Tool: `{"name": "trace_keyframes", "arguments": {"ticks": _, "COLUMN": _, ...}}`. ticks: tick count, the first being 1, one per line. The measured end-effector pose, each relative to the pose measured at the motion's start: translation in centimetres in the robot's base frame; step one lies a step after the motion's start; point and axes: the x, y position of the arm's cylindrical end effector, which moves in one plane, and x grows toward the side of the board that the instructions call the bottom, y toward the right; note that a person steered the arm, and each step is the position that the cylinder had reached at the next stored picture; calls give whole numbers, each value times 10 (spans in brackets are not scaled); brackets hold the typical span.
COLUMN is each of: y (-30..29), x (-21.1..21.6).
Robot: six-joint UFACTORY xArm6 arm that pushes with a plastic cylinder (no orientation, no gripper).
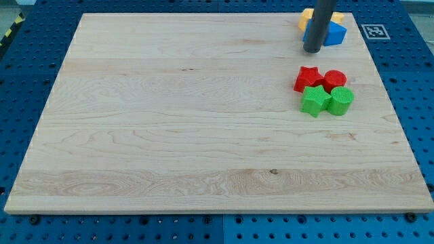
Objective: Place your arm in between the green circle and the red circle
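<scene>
Tip (312, 51) is parked toward the view's top of the cluster, just beside a blue block (331, 33) and yellow block (308, 16); no pincer is fitted, so nothing is grasped. Red circle (334, 80) and green circle (341, 100) are seen touching, flanked by red star (308, 78) and green star (314, 100). With no gap visible, wedging in is judged likely to scatter all four

Robotics lab bench. Pale wooden board (203, 115) lies on blue perforated metal table (27, 102) with regular grid of mounting holes. Black-and-white fiducial marker (374, 31) fixed at view's top right, beside board. Yellow-black hazard tape (10, 30) at view's top left edge. Small moulded coloured blocks (324, 90) serve as test pieces.
</scene>
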Motion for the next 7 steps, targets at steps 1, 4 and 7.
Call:
{"name": "trace_keyframes", "arguments": {"ticks": 1, "y": 0, "x": 0}}
{"name": "trace_keyframes", "arguments": {"ticks": 4, "y": 55, "x": 42}}
{"name": "trace_keyframes", "arguments": {"ticks": 7, "y": 55, "x": 115}}
